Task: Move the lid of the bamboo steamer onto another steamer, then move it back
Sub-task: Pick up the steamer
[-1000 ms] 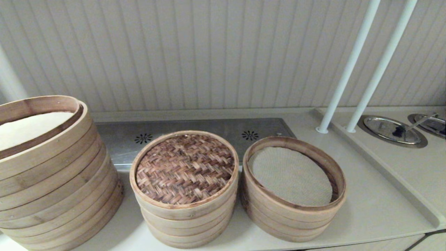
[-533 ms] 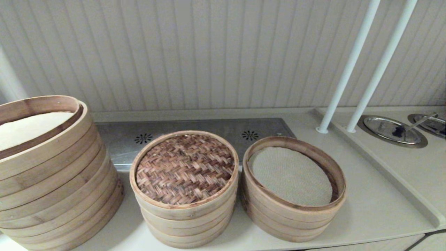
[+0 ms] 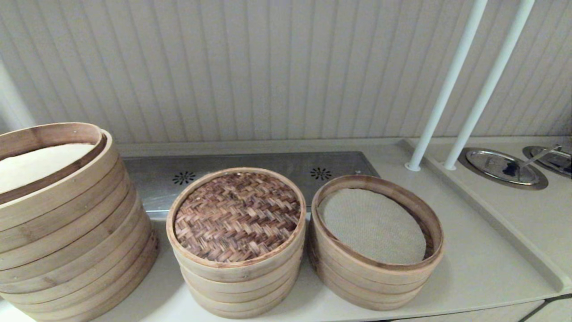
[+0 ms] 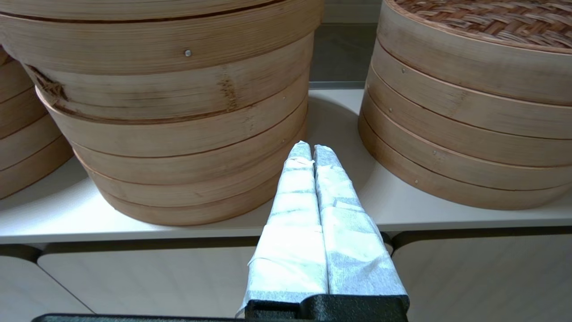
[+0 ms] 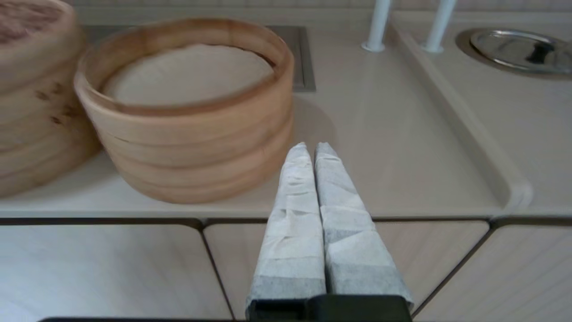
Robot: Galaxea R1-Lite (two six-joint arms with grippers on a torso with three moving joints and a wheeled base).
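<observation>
The round, shallow bamboo steamer lid [image 3: 237, 217], dark brown herringbone weave set in a pale bamboo hoop, is sitting flat on top of the middle stack of pale bamboo rings [image 3: 241, 286] on the beige counter [image 3: 478, 268], woven face turned straight up. Being round, it is showing no long axis; its flat plane is lying level with the counter. Just to its right, sides nearly touching, the other steamer [image 3: 377, 268] is standing open, a medium stack of pale rings with a darker brown top rim and a grey-beige cloth liner inside. A much larger, taller bamboo stack [image 3: 67, 232] is standing at the far left.

Judging from how things are lying, nothing of the task is showing as done: the lid is resting on its own stack and both transfers, onto the cloth-lined steamer and back again, look to be ahead.

Neither arm is appearing in the head view. The left hand [image 4: 307, 150], wrapped in pale tape, is hanging in front of the counter's edge, aimed at the gap between the large stack and the middle stack, its two fingers pressed together on nothing. The right hand [image 5: 310, 150], likewise wrapped, is hanging off the counter's front edge just right of the cloth-lined steamer, fingers pressed together and empty
</observation>
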